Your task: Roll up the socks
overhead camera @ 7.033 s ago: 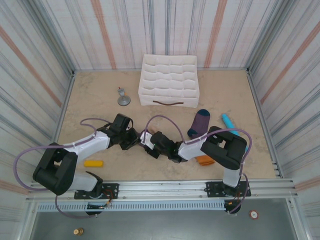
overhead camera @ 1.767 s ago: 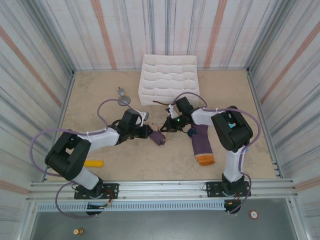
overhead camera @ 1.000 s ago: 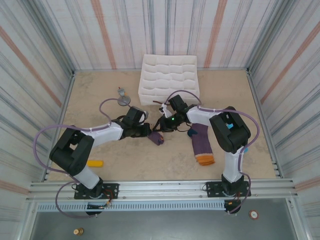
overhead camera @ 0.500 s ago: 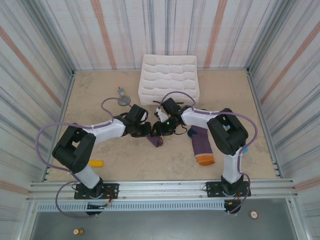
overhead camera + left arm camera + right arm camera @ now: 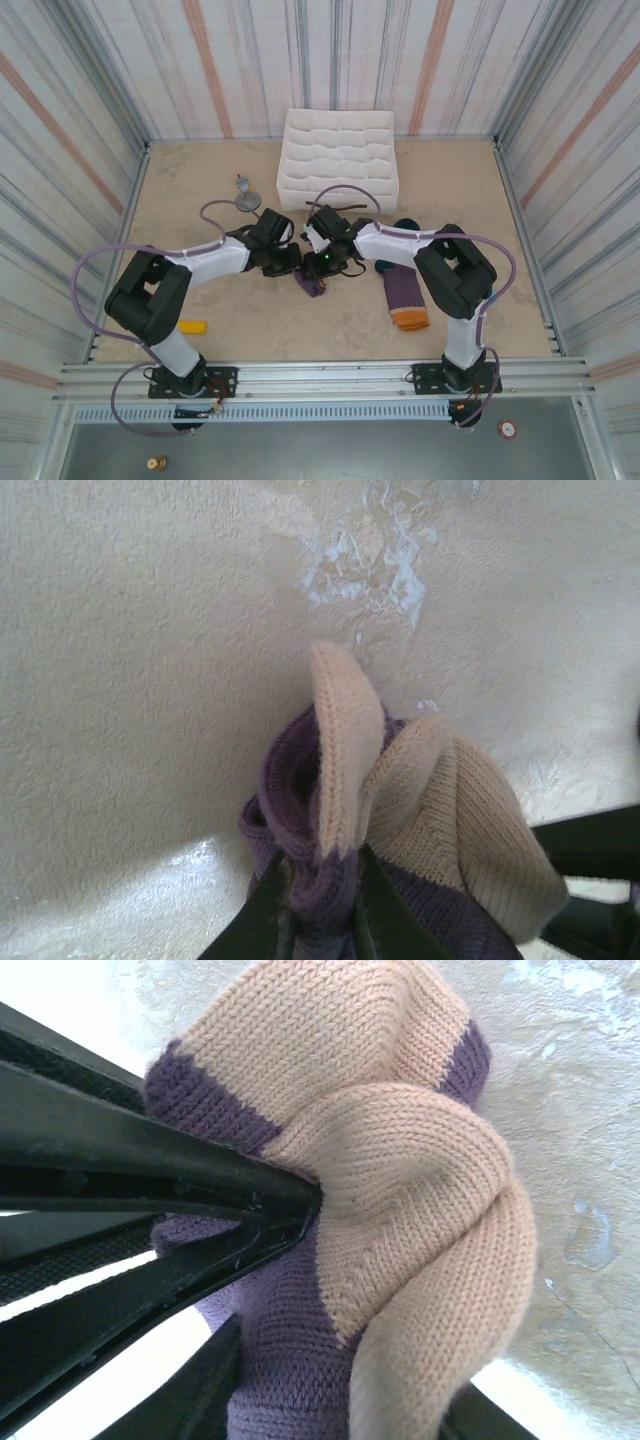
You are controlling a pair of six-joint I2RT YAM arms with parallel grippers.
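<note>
Top external view puts the part-rolled sock mid-way across the desk, left jaws clamped and right jaws closing on it, so closing the roll looks in hand, and next its tan cuff probably needs stretching over the bundle before the flat sock at right.

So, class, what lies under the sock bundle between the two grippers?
Beige tabletop shows around the sock bundle; the patch directly beneath is covered by fabric, so unseen.
</note>
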